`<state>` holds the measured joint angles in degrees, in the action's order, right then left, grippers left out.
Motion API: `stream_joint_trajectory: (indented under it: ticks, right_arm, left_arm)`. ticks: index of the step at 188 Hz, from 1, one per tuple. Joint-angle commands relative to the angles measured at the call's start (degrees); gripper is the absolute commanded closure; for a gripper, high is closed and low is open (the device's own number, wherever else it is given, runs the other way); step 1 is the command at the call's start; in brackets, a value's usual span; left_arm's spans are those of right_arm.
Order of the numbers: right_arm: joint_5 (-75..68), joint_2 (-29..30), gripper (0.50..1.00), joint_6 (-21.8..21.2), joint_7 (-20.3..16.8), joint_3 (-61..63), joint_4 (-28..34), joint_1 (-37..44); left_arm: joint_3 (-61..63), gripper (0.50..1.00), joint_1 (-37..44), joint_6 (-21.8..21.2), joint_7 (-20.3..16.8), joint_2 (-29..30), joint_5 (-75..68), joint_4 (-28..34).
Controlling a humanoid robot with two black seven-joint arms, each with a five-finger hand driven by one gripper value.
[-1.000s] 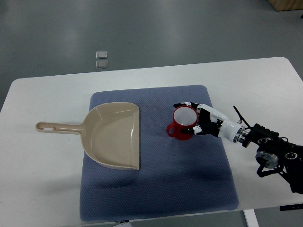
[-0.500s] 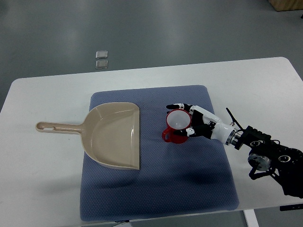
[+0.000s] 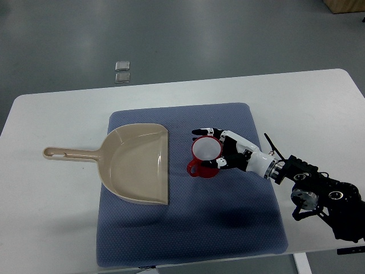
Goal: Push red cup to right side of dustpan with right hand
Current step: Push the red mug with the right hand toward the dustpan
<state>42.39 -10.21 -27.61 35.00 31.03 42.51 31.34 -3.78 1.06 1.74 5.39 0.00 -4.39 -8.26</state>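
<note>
Right hand (image 3: 219,149) reaches in from the lower right, its fingers (image 3: 203,132) curled around the far and near sides of the red cup (image 3: 205,157) and pressing against its right wall. That cup stands upright on the blue mat (image 3: 228,217), white inside, its small handle pointing toward the beige dustpan (image 3: 140,162). Only a narrow strip of mat separates the cup from the dustpan's straight right edge, so little room is left on that side. Toward the right, the mat lies bare behind the hand up to its edge, and a broad stretch is free toward the near edge. Around the mat runs the white table (image 3: 51,217).

Compared with a second ago, the cup has slid left and a little nearer, closing much of the gap to the dustpan, and the hand has followed it. Dustpan and mat lie unchanged.
</note>
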Motion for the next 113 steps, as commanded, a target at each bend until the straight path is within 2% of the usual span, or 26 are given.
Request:
stream_joint_trajectory:
  ticks: [1, 113]
  right_arm:
    - [0.49, 0.63, 0.566, 0.1, 0.0, -0.01, 0.99, -0.14]
    - [0.85, 1.42, 0.566, 1.33, 0.0, -0.45, 3.02, -0.76]
  left_arm:
    - [0.0, 0.5, -0.01, -0.07, -0.03, 0.0, 0.0, 0.0]
    - [0.0, 0.5, -0.01, -0.07, 0.06, 0.0, 0.0, 0.0]
